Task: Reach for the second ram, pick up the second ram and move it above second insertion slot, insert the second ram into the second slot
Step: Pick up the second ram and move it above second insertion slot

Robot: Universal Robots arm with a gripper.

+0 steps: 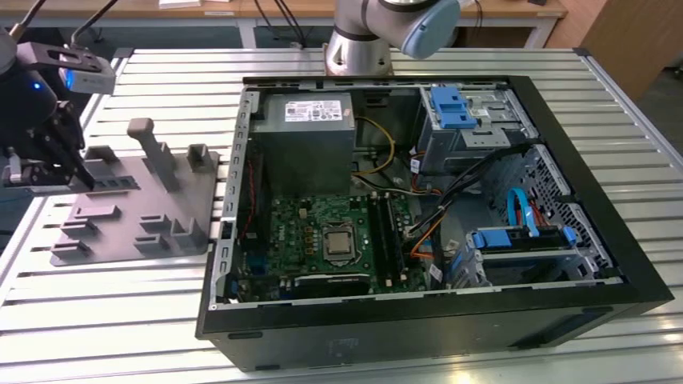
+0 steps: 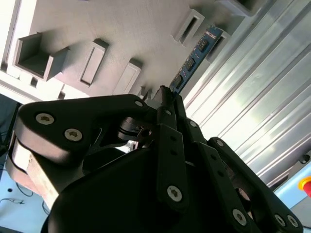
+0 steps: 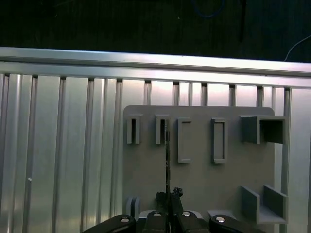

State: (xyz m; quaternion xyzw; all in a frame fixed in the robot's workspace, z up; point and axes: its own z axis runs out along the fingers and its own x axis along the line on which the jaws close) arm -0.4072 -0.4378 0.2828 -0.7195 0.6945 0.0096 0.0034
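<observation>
Over at the exterior view's left, the gripper [image 1: 59,178] hangs above the grey fixture plate [image 1: 117,228] on the slatted metal table [image 1: 107,320], well apart from the open computer case [image 1: 427,332]. In the second wrist view its fingertips are pinched together on one end of the second ram [image 2: 198,52]. The blue-black board and its chips run out from the fingers towards the plate's edge. In the first wrist view the second ram [image 3: 167,155] shows edge-on as a thin dark line, its tip at one of the plate's narrow slots [image 3: 161,130].
</observation>
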